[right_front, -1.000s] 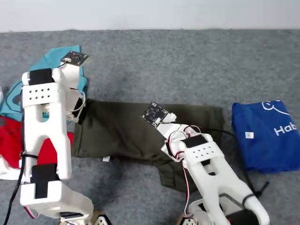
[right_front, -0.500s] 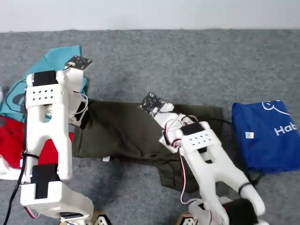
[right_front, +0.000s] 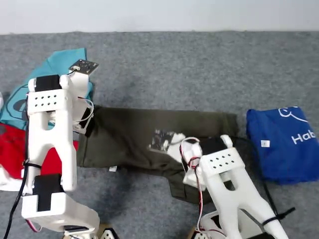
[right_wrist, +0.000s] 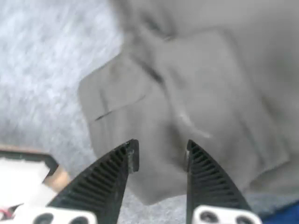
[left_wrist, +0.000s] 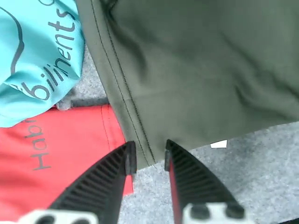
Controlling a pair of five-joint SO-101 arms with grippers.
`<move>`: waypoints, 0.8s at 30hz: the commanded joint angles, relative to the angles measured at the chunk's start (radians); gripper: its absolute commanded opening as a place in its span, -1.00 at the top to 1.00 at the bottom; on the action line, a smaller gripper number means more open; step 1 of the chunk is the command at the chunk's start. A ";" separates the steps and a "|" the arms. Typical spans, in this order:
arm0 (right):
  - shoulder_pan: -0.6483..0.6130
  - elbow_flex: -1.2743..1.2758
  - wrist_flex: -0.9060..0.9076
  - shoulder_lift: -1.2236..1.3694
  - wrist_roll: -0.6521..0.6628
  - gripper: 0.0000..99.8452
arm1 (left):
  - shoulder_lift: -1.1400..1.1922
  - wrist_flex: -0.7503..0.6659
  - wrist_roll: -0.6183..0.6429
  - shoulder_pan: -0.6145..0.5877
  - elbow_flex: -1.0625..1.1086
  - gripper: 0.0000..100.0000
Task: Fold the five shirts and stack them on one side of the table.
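Olive shirt point(right_front: 124, 134): spread across the tabletop point(right_front: 199, 69).
Left end effector point(left_wrist: 147, 156): narrowly parted over the shirt's hem point(left_wrist: 135, 135).
Right end effector point(right_wrist: 160, 156): parted above a sleeve point(right_wrist: 140, 93).
Risk: pinching only one layer would likely bunch the fold.

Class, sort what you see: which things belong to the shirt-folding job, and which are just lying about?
Job: olive shirt, blue shirt, teal shirt, red shirt, left gripper, right gripper.
Lying about: grey table cover, white wall behind.

White arms point(right_front: 47, 144), black ribbed hands point(left_wrist: 148, 156), thin cables point(right_front: 191, 158).
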 commanded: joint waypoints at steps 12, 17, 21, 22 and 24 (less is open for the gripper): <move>-0.010 0.061 0.116 -0.027 0.091 0.90 | -0.046 0.021 -0.003 0.005 -0.002 0.78; -0.010 0.103 0.133 -0.027 0.092 0.89 | -0.046 0.021 -0.003 0.005 -0.002 0.78; -0.039 0.150 0.131 -0.027 0.092 0.89 | -0.046 0.021 -0.003 0.005 -0.001 0.78; -0.061 0.172 0.125 -0.027 0.089 0.89 | -0.046 0.021 -0.003 0.005 -0.001 0.78; -0.091 0.189 0.102 -0.027 0.084 0.89 | -0.046 0.021 -0.003 0.005 -0.001 0.78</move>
